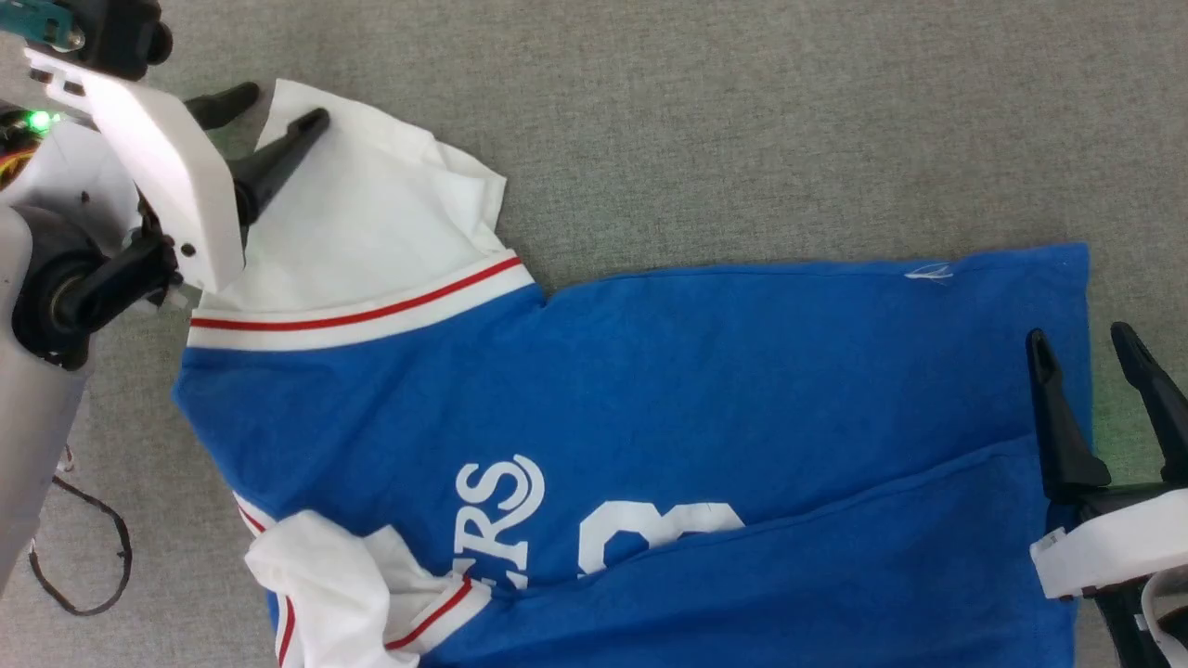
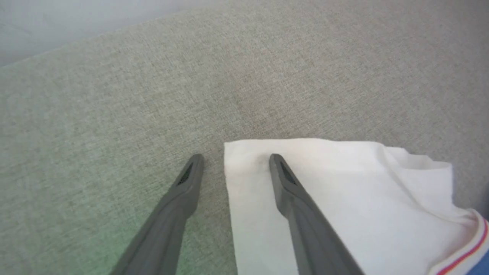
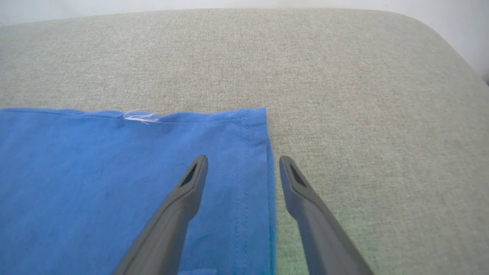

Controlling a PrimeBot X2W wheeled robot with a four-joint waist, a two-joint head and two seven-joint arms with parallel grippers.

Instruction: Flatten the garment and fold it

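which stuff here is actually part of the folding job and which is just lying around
Part of the job:
- jersey, lower part folded over
- left end effector, open, astride the sleeve edge
- right end effector, open, astride the hem

Just lying about:
- black cord, apart from the jersey
- grey surface under it all

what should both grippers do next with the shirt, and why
Probably lower and close both. The left gripper stands open astride the sleeve edge, the right gripper open astride the hem; neither holds cloth, so each needs a pinch before pulling the shirt flat.
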